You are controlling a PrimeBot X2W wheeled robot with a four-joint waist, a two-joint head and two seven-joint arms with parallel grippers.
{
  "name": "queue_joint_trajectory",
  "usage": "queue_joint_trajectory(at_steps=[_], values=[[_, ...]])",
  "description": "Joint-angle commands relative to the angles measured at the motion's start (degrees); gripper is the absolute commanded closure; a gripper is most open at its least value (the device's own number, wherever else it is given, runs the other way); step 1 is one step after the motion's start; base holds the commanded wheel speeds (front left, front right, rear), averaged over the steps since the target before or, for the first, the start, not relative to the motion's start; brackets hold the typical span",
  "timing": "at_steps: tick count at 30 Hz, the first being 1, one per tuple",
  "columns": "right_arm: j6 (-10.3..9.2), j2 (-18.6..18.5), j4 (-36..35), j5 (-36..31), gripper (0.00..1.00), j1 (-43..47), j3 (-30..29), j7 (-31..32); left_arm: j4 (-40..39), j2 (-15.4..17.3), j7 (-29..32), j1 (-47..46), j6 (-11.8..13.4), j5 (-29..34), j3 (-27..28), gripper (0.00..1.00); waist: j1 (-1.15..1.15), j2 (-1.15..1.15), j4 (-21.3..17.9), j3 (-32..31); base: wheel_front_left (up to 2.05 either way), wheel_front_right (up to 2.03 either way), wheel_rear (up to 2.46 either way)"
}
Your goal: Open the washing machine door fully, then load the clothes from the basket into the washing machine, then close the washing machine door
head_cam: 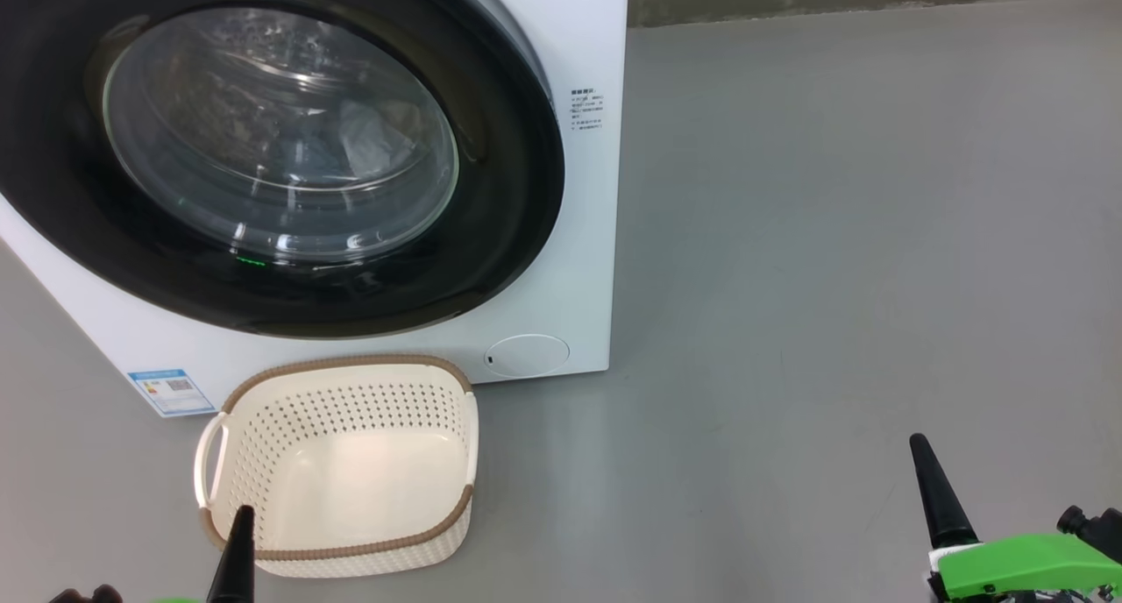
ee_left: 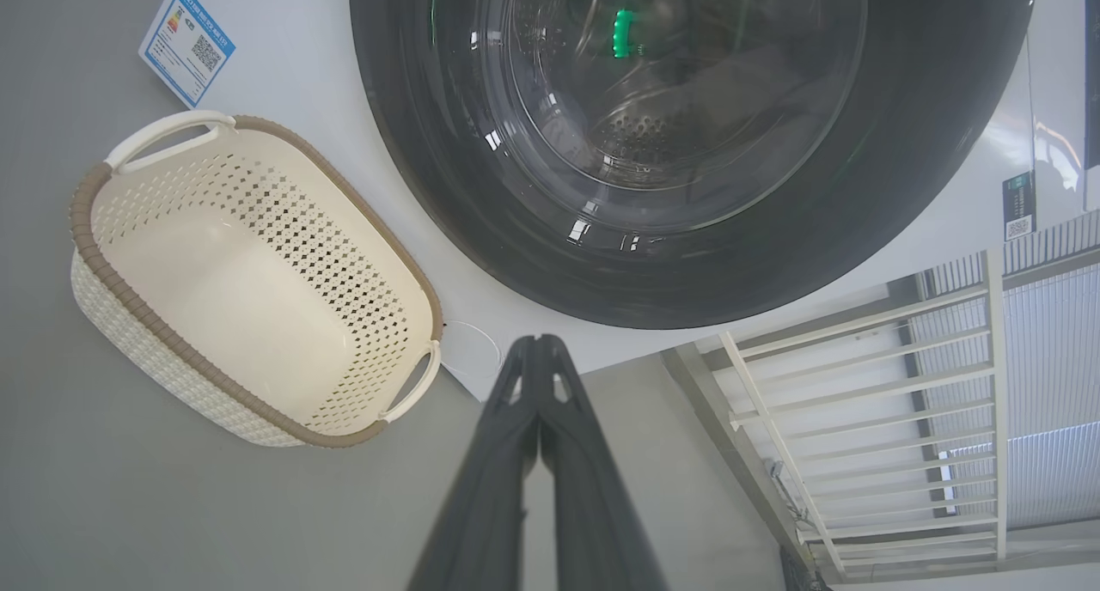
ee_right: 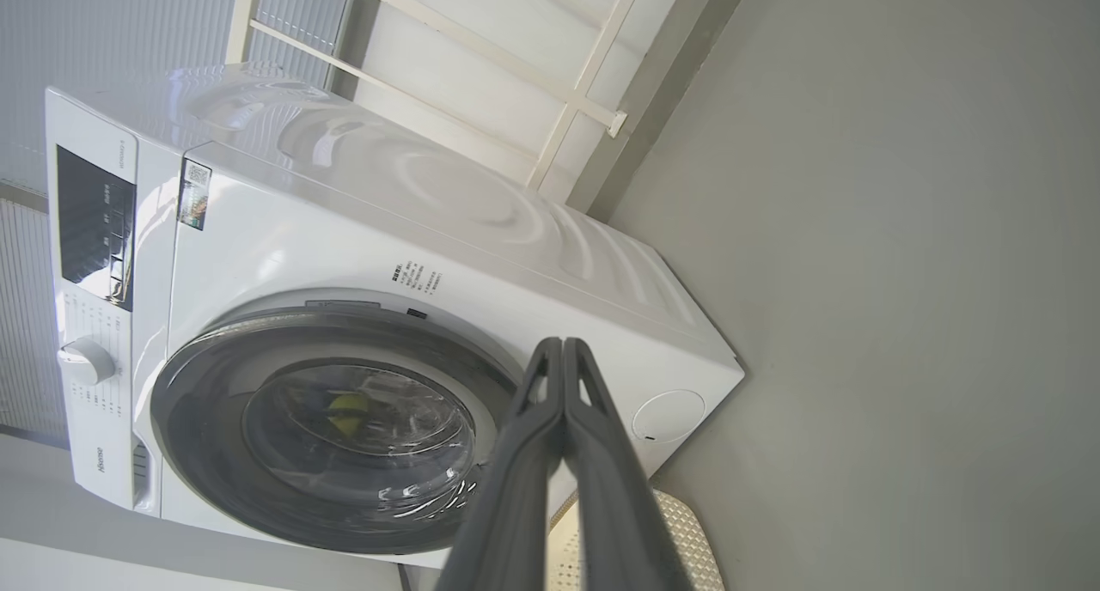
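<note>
In the head view the washing machine door (head_cam: 491, 235) runs off the top and left edges, and the clothes (head_cam: 368, 138) behind its glass are a pale blur among reflections, their print not to be made out. The left tool (head_cam: 244, 515) is cut off below its dark tip by the bottom edge, and the right tool (head_cam: 919, 445) loses its green body at the corner. The small print (head_cam: 585, 109) beside the door and the blue label (head_cam: 171, 391) are too small to read; in the right wrist view the basket (ee_right: 687, 535) is mostly hidden behind the right tool.

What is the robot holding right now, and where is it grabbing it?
Nothing. The left gripper and the right gripper both have their jaws pressed shut with nothing between them. The basket sits empty on the floor.
</note>
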Motion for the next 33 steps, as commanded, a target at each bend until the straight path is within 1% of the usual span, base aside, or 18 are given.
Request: queue_joint_trajectory(at_steps=[1,33], values=[[-0.23,-0.2,-1.3,1.8,1.00,-2.4,0.7,0.4,-1.0,1.1,0.4,-3.1,-0.6,-1.7,1.5,1.00,0.00,0.00,0.0,0.0,0.00,0.00,0.00],[-0.32,0.0,-0.9,20.9,1.00,-3.6,-0.3,5.8,0.8,1.6,5.7,-6.3,-1.4,-23.4,2.2,1.00,0.00,0.00,-1.1,-0.2,0.00,0.00,0.00]])
